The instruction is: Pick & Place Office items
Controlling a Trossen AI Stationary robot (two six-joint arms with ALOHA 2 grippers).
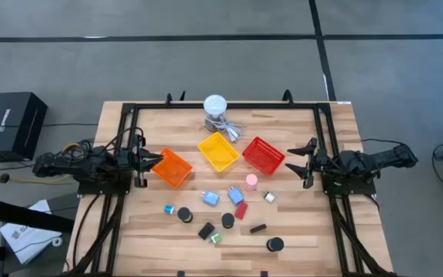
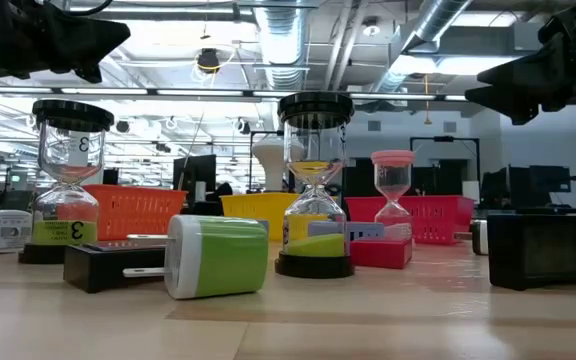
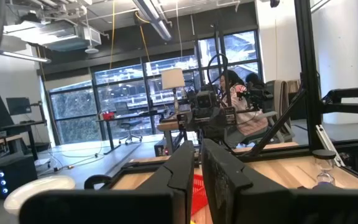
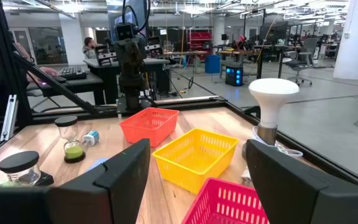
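Note:
The office items lie loose on the near half of the table. They include a pink-capped hourglass (image 1: 251, 181), black-capped hourglasses (image 1: 184, 215) (image 1: 274, 245), light-blue blocks (image 1: 236, 195), a red block (image 1: 241, 210), black bars (image 1: 258, 228) and small silver (image 1: 269, 197) and green (image 1: 215, 238) bits. In the low view the hourglasses (image 2: 315, 190) stand upright and a green-and-white piece (image 2: 218, 257) lies on its side. My left gripper (image 1: 157, 159) (image 3: 197, 171) hovers shut beside the orange basket's left edge. My right gripper (image 1: 292, 160) (image 4: 197, 174) hovers open just right of the red basket. Neither holds anything.
Three mesh baskets sit in a row mid-table: orange (image 1: 172, 168), yellow (image 1: 218, 151) and red (image 1: 263, 155). Behind them, near the far edge, stands a white round-topped device (image 1: 215, 108) with a grey cable. A black frame (image 1: 129, 108) borders the table. People sit in the room beyond.

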